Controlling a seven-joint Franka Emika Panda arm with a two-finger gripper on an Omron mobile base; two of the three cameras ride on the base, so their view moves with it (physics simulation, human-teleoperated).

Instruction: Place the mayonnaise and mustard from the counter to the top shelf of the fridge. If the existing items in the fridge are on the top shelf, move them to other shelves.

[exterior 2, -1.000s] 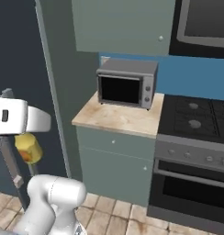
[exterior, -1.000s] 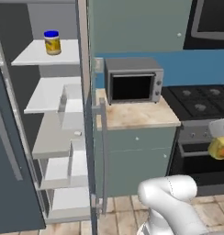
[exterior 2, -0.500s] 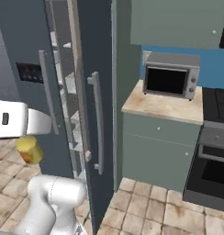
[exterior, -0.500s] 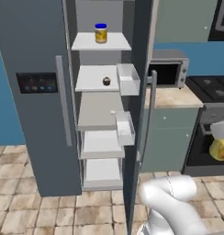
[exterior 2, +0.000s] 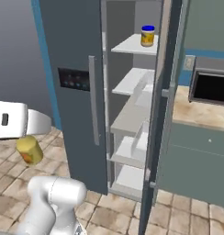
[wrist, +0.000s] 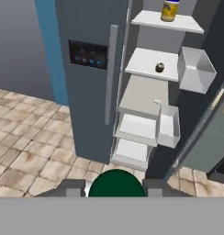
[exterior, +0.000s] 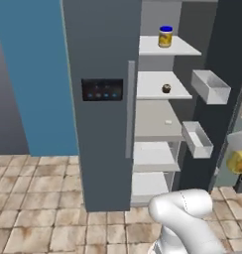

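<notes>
Gripper [wrist: 116,186] clamped on the mustard [exterior 2: 29,150], green cap toward the camera, long axis along the fingers. Carried low beside the base, well below the top shelf [exterior: 180,48] ahead and above, with the mayonnaise [exterior: 165,36] already there; cupcake [exterior: 166,89] one shelf down.

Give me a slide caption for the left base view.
Open fridge: mayonnaise on top shelf, cupcake below, mustard in gripper.

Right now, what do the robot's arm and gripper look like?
The arm is glossy white with smooth, rounded, tube-like segments and a bulbous elbow. The hand is a white block with a small dark mark on its side. The gripper has two small dark grey fingertips. No cables show.
</notes>
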